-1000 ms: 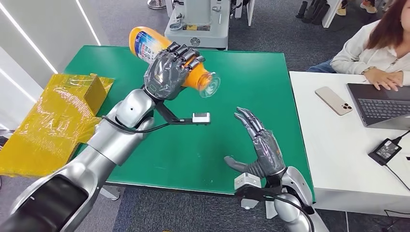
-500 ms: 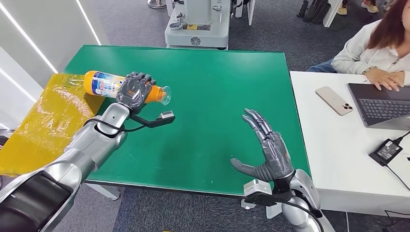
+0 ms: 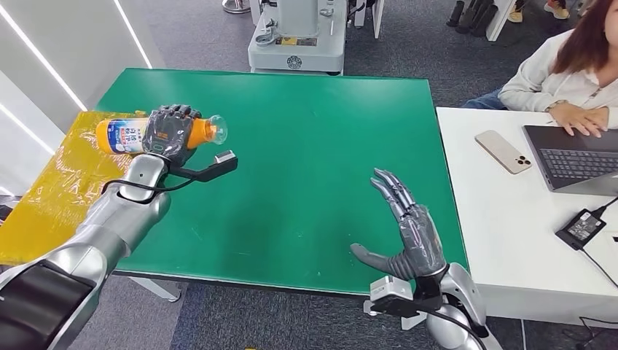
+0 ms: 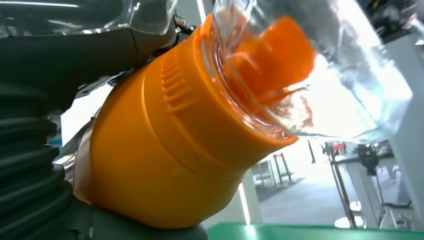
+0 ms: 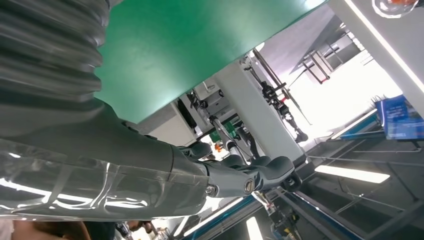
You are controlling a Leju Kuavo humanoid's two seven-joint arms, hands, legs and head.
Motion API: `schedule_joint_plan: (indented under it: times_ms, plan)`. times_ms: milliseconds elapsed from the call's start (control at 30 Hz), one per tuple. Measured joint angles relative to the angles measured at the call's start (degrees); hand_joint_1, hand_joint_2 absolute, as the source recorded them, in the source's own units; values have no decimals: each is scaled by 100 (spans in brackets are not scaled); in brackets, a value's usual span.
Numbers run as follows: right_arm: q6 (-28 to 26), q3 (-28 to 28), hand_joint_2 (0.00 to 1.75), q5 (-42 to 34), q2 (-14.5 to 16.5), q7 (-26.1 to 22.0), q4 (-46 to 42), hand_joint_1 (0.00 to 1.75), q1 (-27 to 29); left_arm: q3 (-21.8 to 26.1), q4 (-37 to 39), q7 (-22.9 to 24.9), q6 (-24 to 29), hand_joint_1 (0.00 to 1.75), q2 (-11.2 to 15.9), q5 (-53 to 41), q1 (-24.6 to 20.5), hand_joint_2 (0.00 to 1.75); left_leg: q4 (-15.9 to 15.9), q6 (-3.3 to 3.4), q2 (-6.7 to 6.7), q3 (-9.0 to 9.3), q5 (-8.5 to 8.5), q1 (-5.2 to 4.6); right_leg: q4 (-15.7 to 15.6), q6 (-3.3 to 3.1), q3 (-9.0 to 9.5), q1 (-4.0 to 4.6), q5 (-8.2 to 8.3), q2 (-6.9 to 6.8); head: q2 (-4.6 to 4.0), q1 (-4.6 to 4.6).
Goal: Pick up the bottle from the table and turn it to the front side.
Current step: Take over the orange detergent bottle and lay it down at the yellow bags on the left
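The bottle (image 3: 124,135) is gripped sideways above the green surface (image 3: 306,146) by the left robot hand (image 3: 169,131); the right robot hand (image 3: 409,232) is held open, empty.

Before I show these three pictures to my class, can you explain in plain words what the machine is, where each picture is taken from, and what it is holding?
It is a humanoid robot with two silver arms. The wide picture is from its head, looking down at a green table. The other two come from cameras at its wrists, so they look tilted. Its left hand grips an orange bottle, lying sideways above the table's left edge; the left wrist picture shows its orange neck and clear cap up close. Its right hand is open, holding nothing. Beside the table, a person works at a laptop on a white desk.
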Motion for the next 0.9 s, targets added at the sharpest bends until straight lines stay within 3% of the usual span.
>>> schedule_joint_plan:
  times_ms: [333, 600, 900]
  plan:
    - [-17, 4, 175, -185, -91, -10, 2, 0, 18, 553, 49, -465, -85, 175, -133, 270, 418, 175, 0, 0, 1, -1, -1, -2, -2, 0, 0, -1, 0, 1, 0, 0]
    - [-86, 33, 175, -293, -239, -91, -13, 0, 120, 595, 173, -248, -115, 175, -161, -33, 896, 175, 0, 0, 1, -1, -2, -1, -3, 0, -1, -1, -1, 2, 0, 1]
    - [-103, 74, 175, -233, -341, -126, -166, 0, 332, 522, 383, 153, -336, 175, -133, -728, 1025, 175, 0, 0, 1, -3, -2, -1, -2, 0, -1, -1, -1, 1, 0, 1]
